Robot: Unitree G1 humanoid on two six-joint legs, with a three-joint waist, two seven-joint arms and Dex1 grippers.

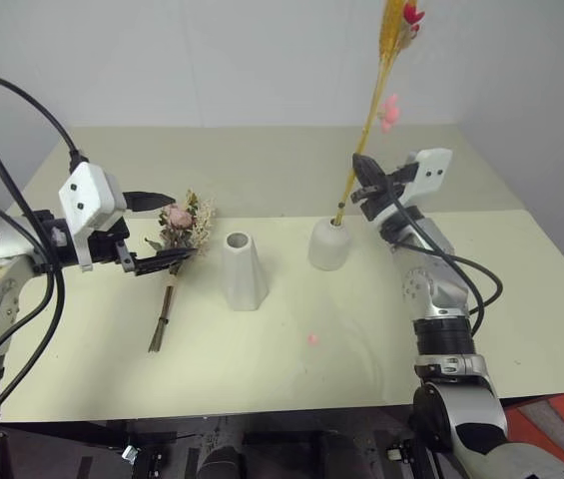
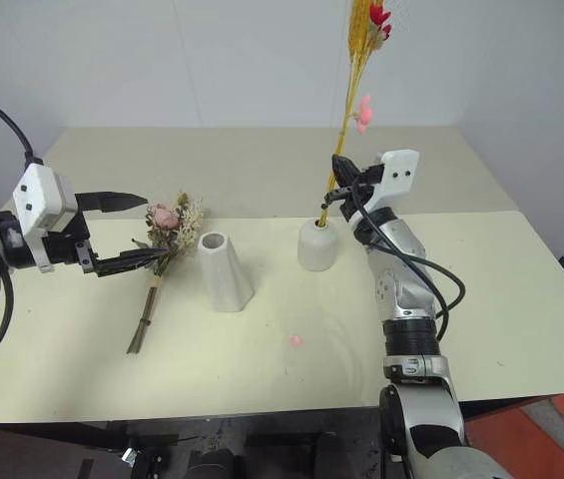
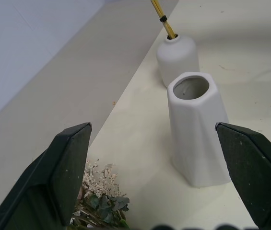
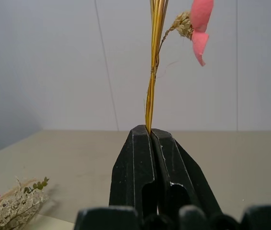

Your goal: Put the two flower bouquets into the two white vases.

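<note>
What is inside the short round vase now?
The yellow stalk stands in the hole of the round vase, with the right pincer shut on it. Its lower end is hidden inside.

Top of yellow stalk (image 1: 376, 90) cut off by upper edge in head views. Foot of stalk hidden inside rounded vase (image 1: 329, 244); depth can't be told. In right wrist view stalk lower part hidden betw. clamped fingers (image 4: 135, 167). Bushy bunch (image 3: 101, 201) cut off at frame edge in left wrist view, partly behind finger (image 3: 61, 172). Small pink bit (image 1: 312, 339) on table (image 1: 521, 299) too small to ID.
</note>
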